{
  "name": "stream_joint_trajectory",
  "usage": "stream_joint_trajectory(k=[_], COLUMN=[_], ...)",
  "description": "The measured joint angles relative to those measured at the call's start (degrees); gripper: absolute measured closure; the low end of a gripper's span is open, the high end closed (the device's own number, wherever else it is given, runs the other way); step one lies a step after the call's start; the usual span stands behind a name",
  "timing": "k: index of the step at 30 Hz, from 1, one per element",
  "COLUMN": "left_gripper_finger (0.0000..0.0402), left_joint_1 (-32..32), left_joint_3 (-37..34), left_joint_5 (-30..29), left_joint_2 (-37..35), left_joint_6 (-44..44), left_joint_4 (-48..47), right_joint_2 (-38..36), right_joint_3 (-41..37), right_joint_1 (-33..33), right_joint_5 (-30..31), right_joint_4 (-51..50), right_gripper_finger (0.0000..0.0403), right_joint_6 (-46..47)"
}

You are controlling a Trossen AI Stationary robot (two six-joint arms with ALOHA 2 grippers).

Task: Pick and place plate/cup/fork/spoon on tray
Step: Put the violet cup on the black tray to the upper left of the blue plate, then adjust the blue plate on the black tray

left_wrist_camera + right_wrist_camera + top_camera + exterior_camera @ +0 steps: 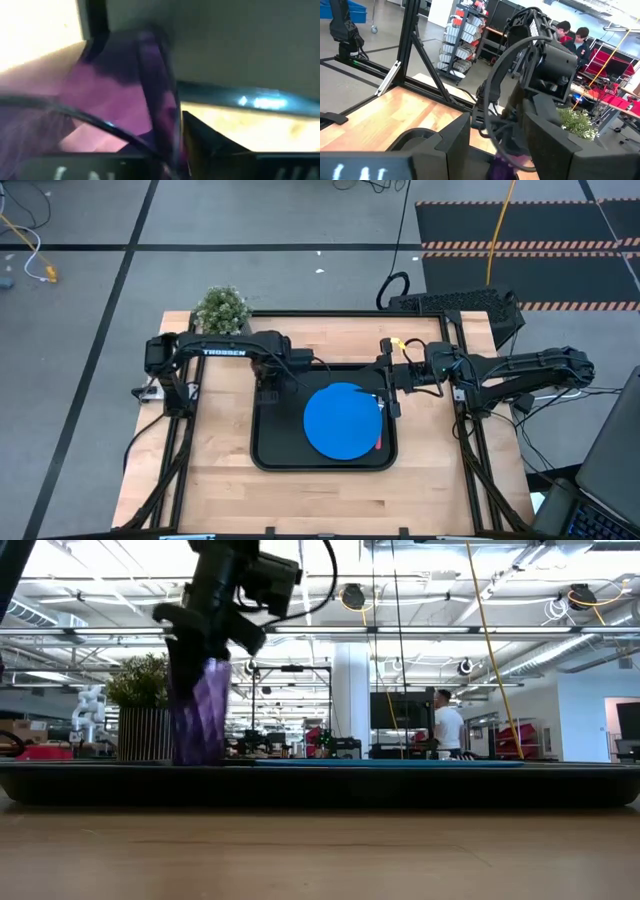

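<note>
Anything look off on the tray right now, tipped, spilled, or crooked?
Nothing stands out. The plate lies flat in the tray. The left gripper holds the cup upright at the tray's left end. Nothing looks spilled.

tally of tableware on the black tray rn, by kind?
Flat round bright blue plate: 1
Dark purple plastic tumbler, in the left gripper: 1
Red-pink-handled fork, partly hidden: 1
Spoon: 0 visible
Total on the black rectangular tray: 3

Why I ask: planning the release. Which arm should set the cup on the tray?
Left. The left tool grips the cup over the tray's left end; the right tool hangs at the opposite edge.
</note>
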Motion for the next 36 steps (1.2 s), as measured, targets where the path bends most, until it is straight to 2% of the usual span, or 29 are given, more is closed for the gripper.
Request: stream_joint_trajectory(k=[7, 13, 26, 36], left_gripper_finger=[0.0268, 0.0233, 0.0224, 0.0224], left_joint_1=[-0.1, -0.1, -1.0, -1.2], left_joint_3=[0.2, 0.2, 0.4, 1.0], left_joint_5=[-0.5, -0.7, -0.8, -4.7], left_joint_2=[-0.3, -0.4, -1.3, -2.8], left_joint_6=[-0.5, -0.6, -2.4, -3.4], left_joint_4=[1.1, -0.3, -0.9, -0.2], right_joint_2=[0.0, 0.0, 0.0, 0.0], right_joint_3=[0.0, 0.0, 0.0, 0.0], right_joint_1=[0.0, 0.0, 0.0, 0.0], right_joint_5=[0.0, 0.0, 0.0, 0.0], right_joint_4=[0.0, -0.1, -0.1, -0.4], right_gripper_finger=[0.0227, 0.0227, 0.0227, 0.0227], right_joint_6=[0.1, 0.1, 0.1, -0.1])
